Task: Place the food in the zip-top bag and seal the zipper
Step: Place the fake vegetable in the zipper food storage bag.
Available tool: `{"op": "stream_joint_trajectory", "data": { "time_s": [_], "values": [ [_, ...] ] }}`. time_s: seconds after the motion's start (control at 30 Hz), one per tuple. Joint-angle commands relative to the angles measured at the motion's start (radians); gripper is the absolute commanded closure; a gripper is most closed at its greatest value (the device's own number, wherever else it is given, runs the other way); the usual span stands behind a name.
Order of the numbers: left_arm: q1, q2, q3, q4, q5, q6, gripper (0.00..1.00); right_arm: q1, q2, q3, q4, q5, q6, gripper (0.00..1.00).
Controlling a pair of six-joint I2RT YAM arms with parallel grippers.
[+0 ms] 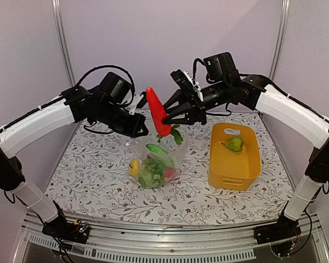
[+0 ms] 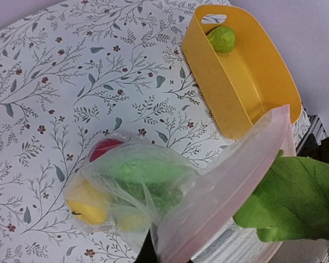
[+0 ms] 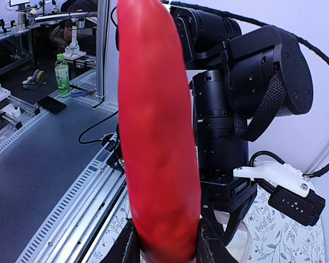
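Red carrot looks stiff and slick, my right gripper clamping its leafy end, left gripper pinching the flimsy bag rim.

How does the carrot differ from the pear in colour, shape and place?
Colour: the carrot is red-orange, the pear green. Shape: the carrot is long and tapered, the pear short and rounded. Place: the right gripper holds the carrot in the air above the zip-top bag; the pear lies untouched in the yellow basket. Neither is in the bag yet.
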Motion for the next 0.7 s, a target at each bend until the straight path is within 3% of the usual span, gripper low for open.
{"op": "stream_joint_trajectory", "data": {
  "time_s": [0.0,0.3,0.67],
  "values": [
    [0.005,-0.045,-0.005,0.038,0.023,-0.008,1.00,0.010,0.040,-0.049,0.019,0.024,-0.018,0.74],
    [0.006,-0.077,-0.025,0.045,0.029,-0.010,1.00,0.011,0.073,-0.094,-0.035,0.133,-0.059,0.75],
    [0.006,-0.092,-0.047,0.065,0.045,-0.016,0.99,0.093,0.076,-0.085,-0.185,0.554,-0.105,0.77]
  ]
}}
